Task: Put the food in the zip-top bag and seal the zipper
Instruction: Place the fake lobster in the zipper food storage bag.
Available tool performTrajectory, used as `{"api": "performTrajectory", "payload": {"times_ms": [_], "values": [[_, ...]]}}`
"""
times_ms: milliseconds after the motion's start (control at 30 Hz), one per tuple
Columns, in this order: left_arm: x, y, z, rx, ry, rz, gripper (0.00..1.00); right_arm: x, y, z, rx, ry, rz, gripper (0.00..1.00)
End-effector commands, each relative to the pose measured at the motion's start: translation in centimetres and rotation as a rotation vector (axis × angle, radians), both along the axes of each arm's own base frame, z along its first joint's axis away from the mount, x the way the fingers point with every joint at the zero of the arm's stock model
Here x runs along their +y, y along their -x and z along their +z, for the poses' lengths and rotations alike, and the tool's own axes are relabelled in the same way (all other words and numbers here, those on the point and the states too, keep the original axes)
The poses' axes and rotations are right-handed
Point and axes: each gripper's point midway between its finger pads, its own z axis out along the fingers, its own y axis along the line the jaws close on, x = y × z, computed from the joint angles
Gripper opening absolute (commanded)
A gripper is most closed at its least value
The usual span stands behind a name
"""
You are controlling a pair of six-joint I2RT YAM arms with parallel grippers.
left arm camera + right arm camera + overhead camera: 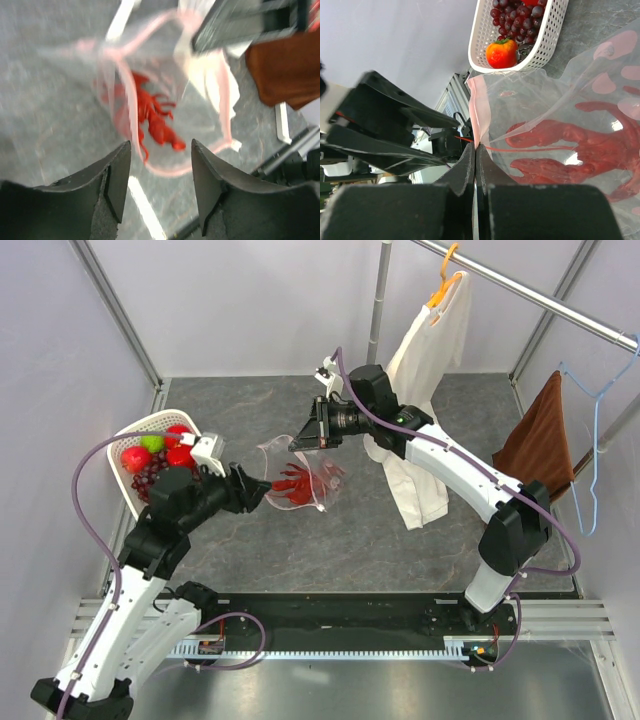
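The clear bag (318, 465) is held up with its mouth open in the middle of the desk (400, 550), and a red crayfish lies inside. The right gripper (475, 150) is closed tight on its pink strip (474, 100). The left gripper (160, 170) is open and holds nothing, just in front of the bag mouth.

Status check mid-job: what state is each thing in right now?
zip-top bag, mouth open.
zipper, unsealed.
red crayfish, inside the bag.
basket, holding grapes and tomato.
left gripper, fingers open, empty, facing the bag mouth.
right gripper, fingers shut on the bag's pink edge.
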Motion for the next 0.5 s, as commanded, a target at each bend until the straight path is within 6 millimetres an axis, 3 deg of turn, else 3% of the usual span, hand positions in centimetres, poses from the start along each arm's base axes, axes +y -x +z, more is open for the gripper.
{"api": "performTrajectory", "payload": {"times_ms": [0,200,467], "values": [[-0.1,2.1,-1.9,0.137,0.086,0.017,0.56,-0.2,-0.1,4.1,-0.089,-0.077,-0.013,0.0],[-1.3,3.5,-4.0,0.263,0.166,-0.023,0.57,0.0,-0.6,4.1,-0.09,-0.074,-0.032,0.0],[-2.5,2.1,-6.3,0.341,0.235,-0.008,0.57,0.0,-0.7,3.7,-0.085,-0.069,-0.038,0.0]]}}
